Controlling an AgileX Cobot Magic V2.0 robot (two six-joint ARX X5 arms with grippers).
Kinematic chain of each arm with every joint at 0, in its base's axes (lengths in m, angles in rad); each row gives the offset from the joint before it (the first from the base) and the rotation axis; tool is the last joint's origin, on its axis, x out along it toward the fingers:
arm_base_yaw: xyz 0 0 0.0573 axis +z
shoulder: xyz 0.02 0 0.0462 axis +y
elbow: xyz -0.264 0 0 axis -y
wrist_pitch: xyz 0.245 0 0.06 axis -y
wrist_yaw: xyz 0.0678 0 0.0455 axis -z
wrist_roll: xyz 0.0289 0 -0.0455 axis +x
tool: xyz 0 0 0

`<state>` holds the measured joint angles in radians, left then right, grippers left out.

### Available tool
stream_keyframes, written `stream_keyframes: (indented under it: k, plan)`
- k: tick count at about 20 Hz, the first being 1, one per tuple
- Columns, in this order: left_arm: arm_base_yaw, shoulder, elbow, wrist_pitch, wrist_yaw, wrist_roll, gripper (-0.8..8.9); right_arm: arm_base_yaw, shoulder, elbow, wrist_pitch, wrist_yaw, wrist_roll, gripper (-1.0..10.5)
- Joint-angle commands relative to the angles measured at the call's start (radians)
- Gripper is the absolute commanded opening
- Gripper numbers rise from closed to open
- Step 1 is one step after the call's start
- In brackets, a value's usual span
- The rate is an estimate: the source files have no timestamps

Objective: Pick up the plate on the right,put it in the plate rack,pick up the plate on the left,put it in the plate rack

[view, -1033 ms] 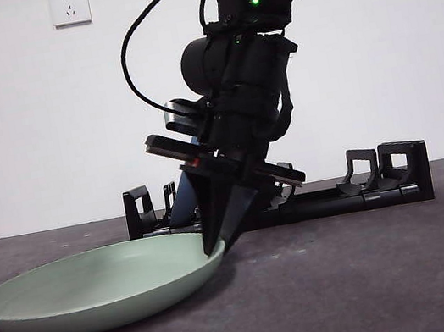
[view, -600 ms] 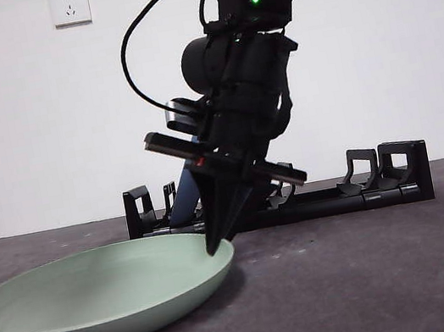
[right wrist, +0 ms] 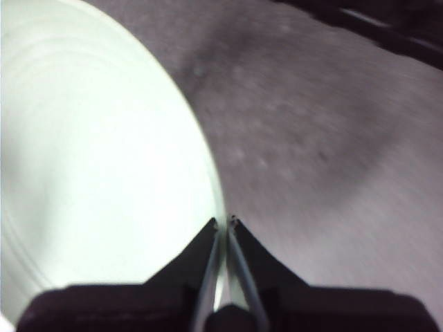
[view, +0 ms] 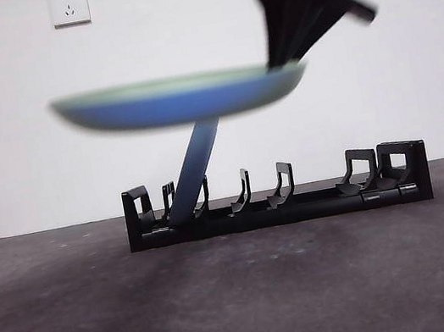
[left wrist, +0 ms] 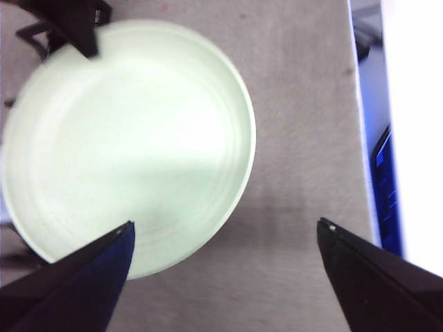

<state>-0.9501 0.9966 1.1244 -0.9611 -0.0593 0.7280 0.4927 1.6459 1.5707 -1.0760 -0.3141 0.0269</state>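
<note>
Right claw (right wrist: 225, 225), jaws pinched narrow on the rim of the pale green plate (view: 180, 98); in the front view this claw (view: 282, 59) enters from the top edge, blurred, gripping the plate's right-hand rim. The plate is held roughly level in the air, well above the tabletop (view: 244, 291) and above the plate rack (view: 278, 199). The left wrist view shows the same plate (left wrist: 131, 138) from above. The rack stands on the tabletop near the white wall (view: 13, 151); a blue plate (view: 193, 171) leans tilted among the prongs near its left end, the other prongs bare. Left claw (left wrist: 225, 238), jaws spread wide and holding nothing, hangs high above the plate. Two wall sockets (view: 69, 5) sit on the wall.
</note>
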Motion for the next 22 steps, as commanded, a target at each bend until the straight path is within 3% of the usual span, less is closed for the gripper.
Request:
stream_keyframes:
  k: [1, 5, 10, 15, 18, 22]
  plan:
    - [-0.071, 0.069, -0.001, 0.071, -0.092, 0.098, 4.47, -0.035, -0.048, -0.005, -0.051, -0.011, -0.036, -0.1]
    - [-0.13, 0.176, -0.001, 0.169, -0.183, 0.176, 4.44, -0.084, -0.105, -0.005, -0.13, -0.019, -0.066, -0.1]
    - [-0.142, 0.251, -0.001, 0.216, -0.23, 0.184, 4.27, -0.103, -0.137, -0.005, -0.16, -0.053, -0.082, -0.1]
    - [-0.143, 0.27, -0.001, 0.242, -0.23, 0.183, 1.25, -0.103, -0.153, -0.005, -0.165, -0.073, -0.082, -0.1]
    - [-0.145, 0.27, -0.001, 0.244, -0.23, 0.169, 0.54, -0.103, -0.154, -0.005, -0.17, -0.078, -0.083, -0.1]
    - [-0.155, 0.269, -0.001, 0.243, -0.229, 0.126, 0.53, -0.109, -0.154, -0.005, -0.169, -0.073, -0.082, -0.1]
